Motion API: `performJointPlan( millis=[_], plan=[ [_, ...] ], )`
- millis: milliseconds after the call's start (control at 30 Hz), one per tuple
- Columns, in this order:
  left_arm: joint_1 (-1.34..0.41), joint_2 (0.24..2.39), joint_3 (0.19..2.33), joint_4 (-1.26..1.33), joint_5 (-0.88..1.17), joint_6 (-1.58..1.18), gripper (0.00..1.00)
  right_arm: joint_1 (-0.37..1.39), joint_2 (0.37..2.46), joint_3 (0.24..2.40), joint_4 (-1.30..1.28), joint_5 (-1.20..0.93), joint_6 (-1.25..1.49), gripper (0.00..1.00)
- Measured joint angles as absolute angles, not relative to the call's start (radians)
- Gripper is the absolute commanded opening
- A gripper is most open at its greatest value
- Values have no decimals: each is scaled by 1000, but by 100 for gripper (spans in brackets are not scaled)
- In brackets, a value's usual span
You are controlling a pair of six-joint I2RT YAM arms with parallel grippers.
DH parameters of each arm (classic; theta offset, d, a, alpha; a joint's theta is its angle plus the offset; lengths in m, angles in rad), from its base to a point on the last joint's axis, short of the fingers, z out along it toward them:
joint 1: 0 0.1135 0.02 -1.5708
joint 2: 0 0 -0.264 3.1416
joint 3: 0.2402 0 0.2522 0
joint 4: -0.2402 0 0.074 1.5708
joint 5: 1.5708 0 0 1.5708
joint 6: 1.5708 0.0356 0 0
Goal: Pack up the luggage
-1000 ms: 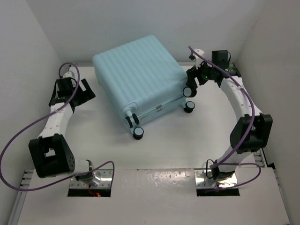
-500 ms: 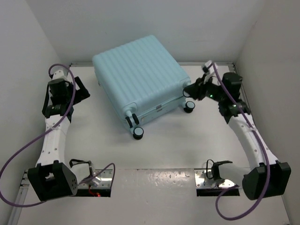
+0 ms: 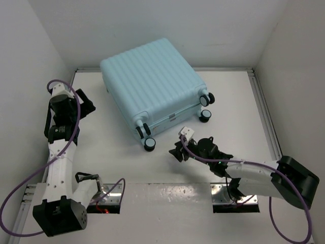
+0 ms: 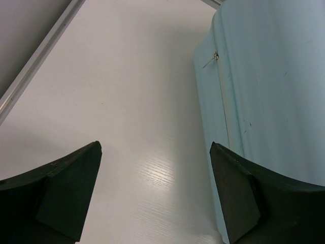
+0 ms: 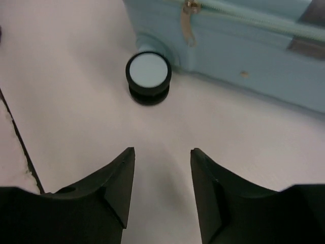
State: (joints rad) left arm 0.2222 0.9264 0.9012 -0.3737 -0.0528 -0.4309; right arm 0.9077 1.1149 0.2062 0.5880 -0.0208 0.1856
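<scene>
The luggage (image 3: 150,84) is a pale aqua ribbed suitcase lying flat and closed at the back middle of the table, its black wheels (image 3: 150,144) facing the front right. My left gripper (image 3: 85,105) is open and empty, left of the case and apart from it. The case's side shows in the left wrist view (image 4: 274,91), with my left gripper (image 4: 155,147) over bare table. My right gripper (image 3: 176,151) is open and empty, low over the table just right of the front wheel. The right wrist view shows my right gripper (image 5: 162,151), that wheel (image 5: 148,76), the case's edge (image 5: 244,51) and a zipper pull (image 5: 189,23).
White walls close the table at the left, back and right. A metal rail (image 3: 264,112) runs along the right edge. Two more wheels (image 3: 205,116) stick out at the case's right corner. Purple cables loop off both arms.
My right arm has swung from the back right corner by the case's wheels round to the front, low near the front wheel. My left arm has drawn back towards the left wall.
</scene>
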Motion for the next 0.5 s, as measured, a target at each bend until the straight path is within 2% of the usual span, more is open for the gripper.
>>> performJointPlan(
  millis=[33, 67, 100, 167, 233, 300, 333, 400, 467, 500],
  plan=[
    [222, 919, 897, -376, -53, -431, 93, 907, 1126, 206, 625, -12, 209, 48],
    [222, 911, 892, -377, -55, -431, 93, 904, 1136, 206, 659, -9, 232, 22],
    [222, 903, 887, -380, -57, -430, 93, 900, 1145, 206, 686, -6, 253, 13],
    [222, 885, 874, -386, -61, -429, 93, 897, 1163, 206, 730, 1, 293, 12],
    [222, 863, 858, -393, -67, -426, 93, 920, 1177, 192, 790, 50, 279, 5],
    [222, 843, 845, -397, -72, -423, 93, 973, 1181, 168, 839, 109, 254, 7],
    [222, 833, 841, -402, -74, -422, 94, 1007, 1189, 160, 854, 145, 245, 13],
    [222, 819, 833, -404, -80, -418, 94, 1065, 1229, 169, 870, 220, 233, 14],
    [222, 807, 829, -407, -85, -411, 94, 1109, 1302, 219, 861, 310, 244, 22],
    [222, 803, 827, -409, -87, -411, 94, 1125, 1345, 255, 859, 361, 249, 22]
  ],
)
